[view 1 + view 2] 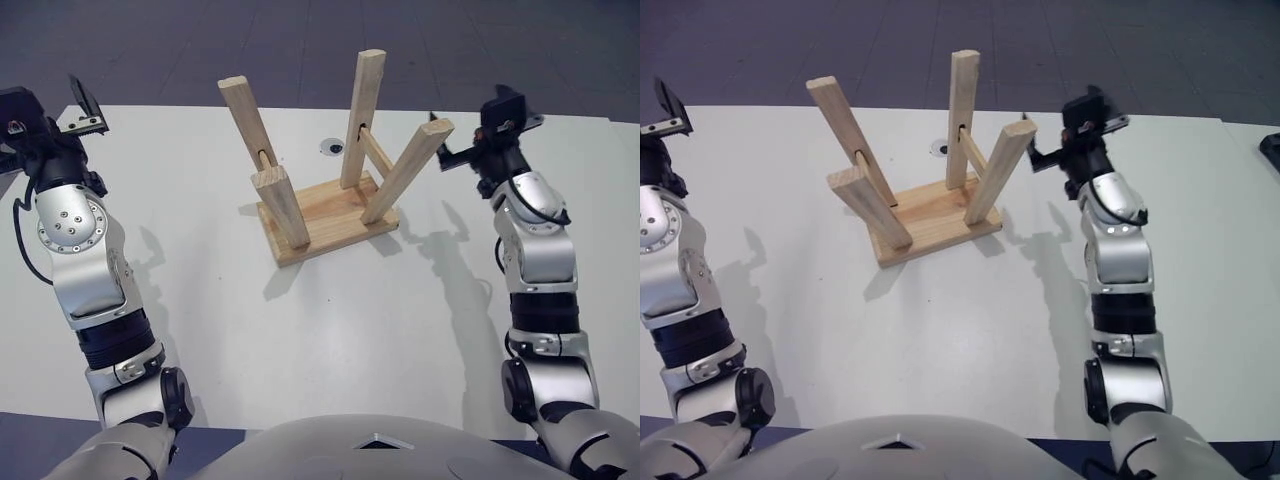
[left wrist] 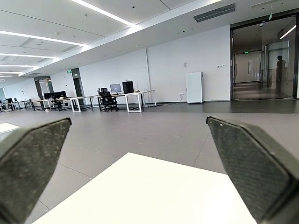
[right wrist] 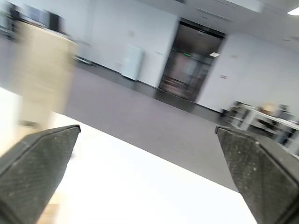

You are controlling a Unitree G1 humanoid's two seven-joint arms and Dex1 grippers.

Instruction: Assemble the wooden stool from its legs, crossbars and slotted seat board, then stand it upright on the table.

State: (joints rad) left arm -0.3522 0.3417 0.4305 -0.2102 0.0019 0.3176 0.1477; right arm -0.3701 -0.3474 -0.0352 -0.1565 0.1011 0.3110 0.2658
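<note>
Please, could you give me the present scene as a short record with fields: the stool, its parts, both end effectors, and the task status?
Stool: assembled, upside down on the table
Seat board: flat on the table, beneath the legs
Legs: four, pointing up, splayed outward
Crossbars: fitted between leg pairs
Left end effector: open, empty, far from the stool
Right end effector: open, empty, beside a leg's top
Task status: stool not yet upright

Open-plan office — desks [image 2: 138, 94], monitor [image 2: 115, 87], swivel chair [image 2: 108, 99], strip lights [image 2: 103, 12]
</note>
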